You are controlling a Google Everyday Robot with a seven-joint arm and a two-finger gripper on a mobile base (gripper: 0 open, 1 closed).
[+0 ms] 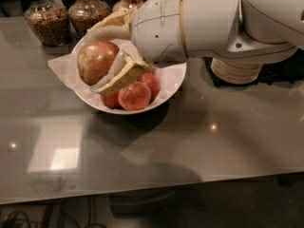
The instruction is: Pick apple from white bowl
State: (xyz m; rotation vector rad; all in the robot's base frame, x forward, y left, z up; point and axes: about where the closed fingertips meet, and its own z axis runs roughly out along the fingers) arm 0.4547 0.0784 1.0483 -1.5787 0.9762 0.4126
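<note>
Leaving a broad, bare stretch of tabletop [190, 151] open across the near half, right up to its front edge along the bottom. Crowding only the far side: keeping several glass jars [45, 20] [90, 13] of brown contents close behind the white bowl [173, 80], and a stack of beige bowls [235, 70] just to its right, partly under the arm. Offering free room to the left of the white bowl and in front of it.

Reaching in from the upper right, with the thick white forearm [209, 25] lying nearly level over the back of the white bowl. Pointing the hand [97, 61] leftward. Clenching the apple [92, 64] between two cream fingers [118, 75], one arching over its top, the other pressing along its lower right side.

Holding the apple over the left part of the white bowl, above the rim and the crinkled paper [59, 68] spilling out there. Showing a round, fairly large fruit, red-orange across the top and right, fading to yellow-green on the left. Keeping three smaller red apples [134, 95] in the bowl below and to the right, partly behind the lower finger.
</note>
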